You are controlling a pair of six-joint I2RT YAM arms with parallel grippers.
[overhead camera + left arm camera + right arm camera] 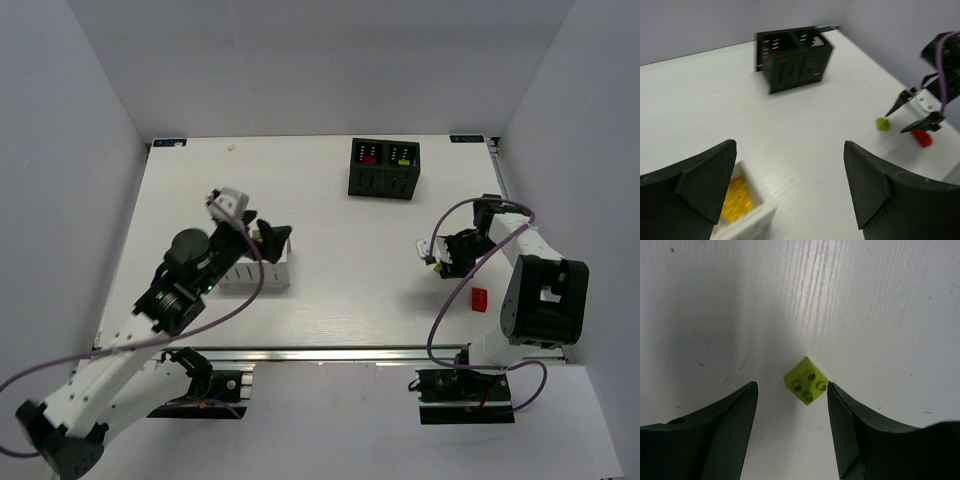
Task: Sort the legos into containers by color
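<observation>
A lime green lego (806,380) lies studs up on the table between the open fingers of my right gripper (792,385); the right fingertip (836,392) is at its corner. It also shows in the left wrist view (883,124), with a red lego (923,138) beside it. In the top view the red lego (480,298) lies near the right arm. My left gripper (272,238) is open and empty above the white container (258,276), which holds yellow legos (736,199). The black container (384,167) at the back holds red and lime pieces.
The right arm's base (435,385) stands next to the red lego. The table's right edge (505,190) is close behind my right gripper (433,256). Purple cables loop off both arms.
</observation>
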